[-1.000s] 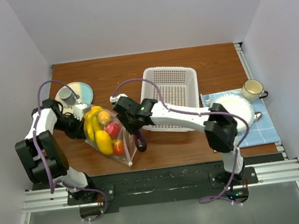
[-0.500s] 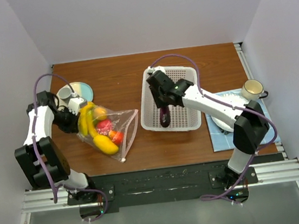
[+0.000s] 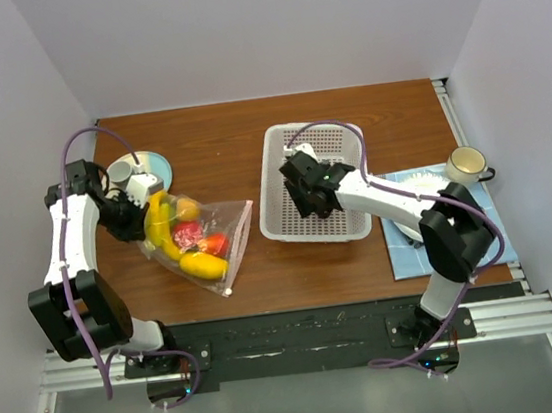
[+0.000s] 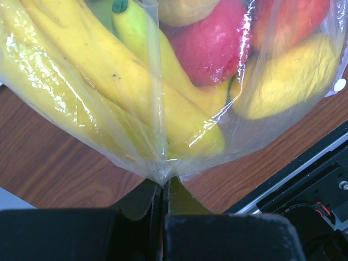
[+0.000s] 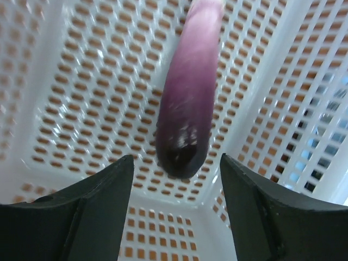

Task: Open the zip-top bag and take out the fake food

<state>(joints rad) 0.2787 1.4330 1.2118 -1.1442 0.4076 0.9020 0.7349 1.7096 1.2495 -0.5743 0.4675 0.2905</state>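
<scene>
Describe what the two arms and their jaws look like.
Left arm and right arm match: white tubular links, bulky black joint housings, a purple cable looping along each. The jaws are matte black, flat-faced wedges.

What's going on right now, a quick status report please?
Left gripper shut on zip-top bag corner. Right gripper open above basket, eggplant inside it. Bananas, red fruit in bag. Nothing blocking.

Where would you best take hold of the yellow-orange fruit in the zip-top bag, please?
Probably across the middle of the yellow-orange fruit, entering the zip-top bag from the right, its zipper edge: the fruit lies lengthwise nearest there, and the left gripper pinches the opposite end.
</scene>
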